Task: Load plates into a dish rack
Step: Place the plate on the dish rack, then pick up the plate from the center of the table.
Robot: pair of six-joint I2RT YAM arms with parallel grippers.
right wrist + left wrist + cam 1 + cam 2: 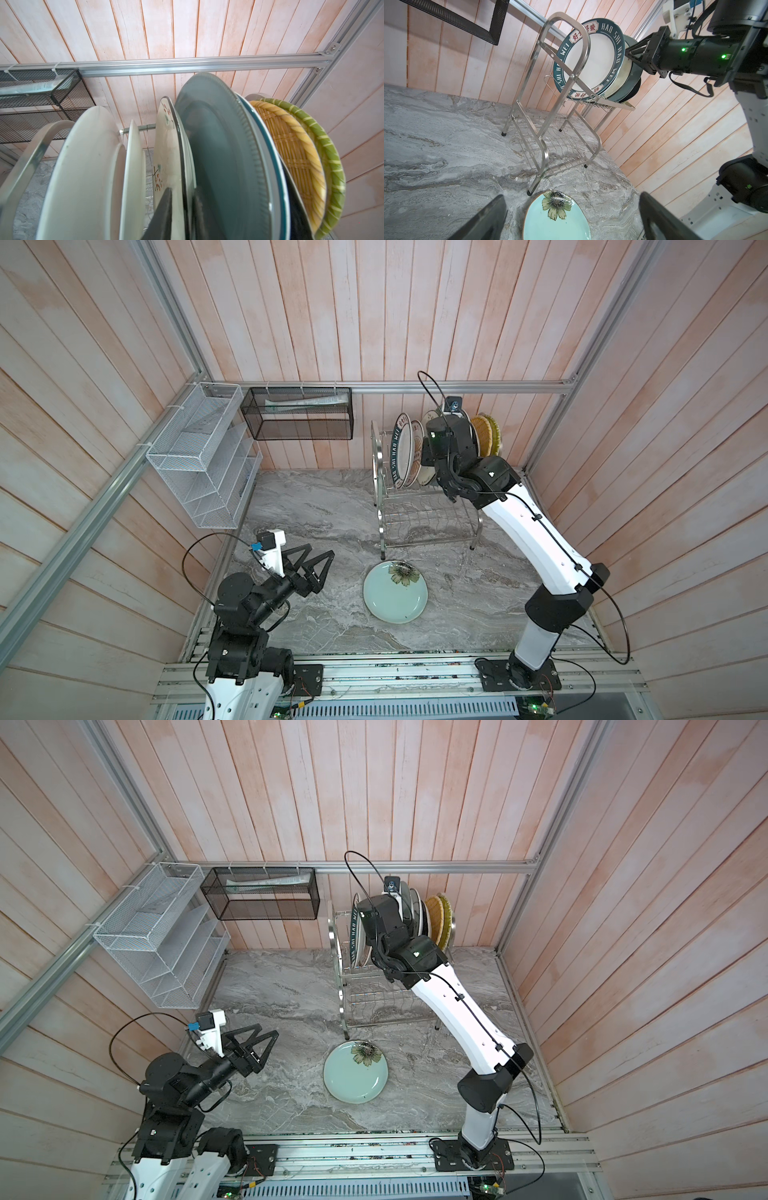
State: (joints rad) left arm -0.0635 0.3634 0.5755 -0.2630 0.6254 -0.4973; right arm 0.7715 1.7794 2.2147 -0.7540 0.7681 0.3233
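The dish rack [380, 531] [562, 16] stands at the back of the marble table. Several plates stand on edge in its upper tier: a lettered-rim plate [402, 452] [591, 58], a cream floral plate [165, 145], a grey plate [218, 145] and a woven yellow plate [291, 145]. My right gripper [182, 192] reaches in from the front, its fingers slightly parted on either side of the floral plate's dark rim. A pale blue plate with a painted flower [395, 597] [556, 226] lies flat in front of the rack. My left gripper [321, 551] [571, 216] hovers wide open to its left, holding nothing.
A white mesh basket [199, 460] and a black mesh box [297, 414] hang on the back left walls. Wooden walls close in the table on three sides. The right arm stretches over the table's right side to the rack.
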